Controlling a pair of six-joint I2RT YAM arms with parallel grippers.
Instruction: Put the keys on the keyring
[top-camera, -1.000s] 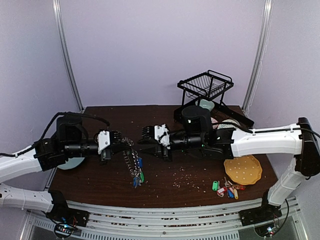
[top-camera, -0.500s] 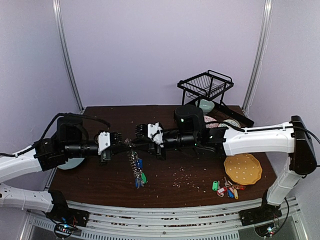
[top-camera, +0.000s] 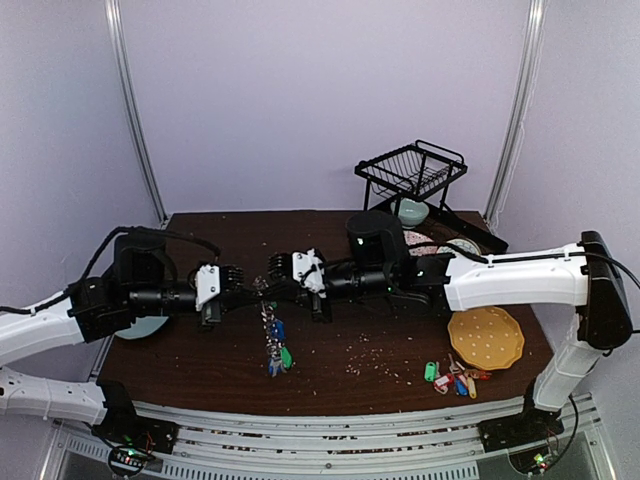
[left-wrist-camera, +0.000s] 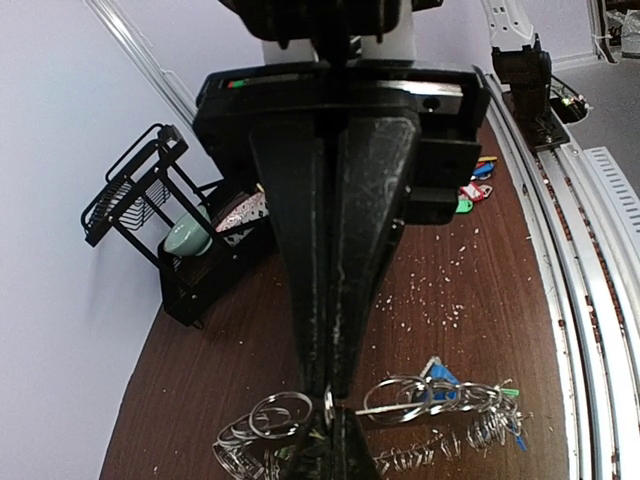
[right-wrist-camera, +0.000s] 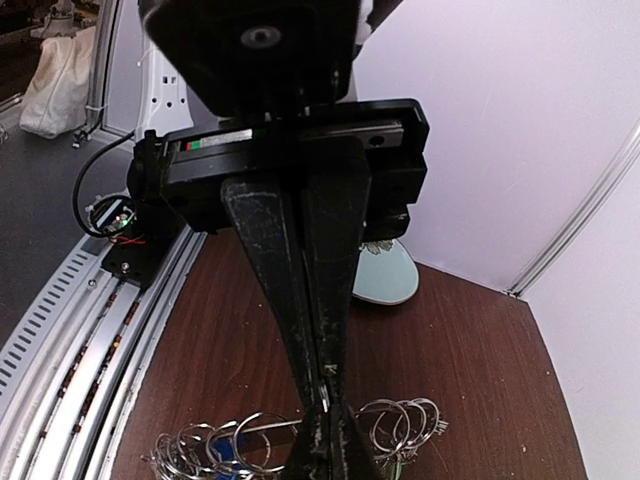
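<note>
Keyring looks stiff, slippery, bottom-heavy (keys dangle); I pinch its top wire, left gripper and right gripper both clamped on.

The keyring hangs between the left gripper and right gripper above the bench; loose keys lie front-right, before the plate.

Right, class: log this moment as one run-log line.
left gripper: shut on keyring | right gripper: shut on keyring | keyring: hanging between both | loose keys: on table
</note>
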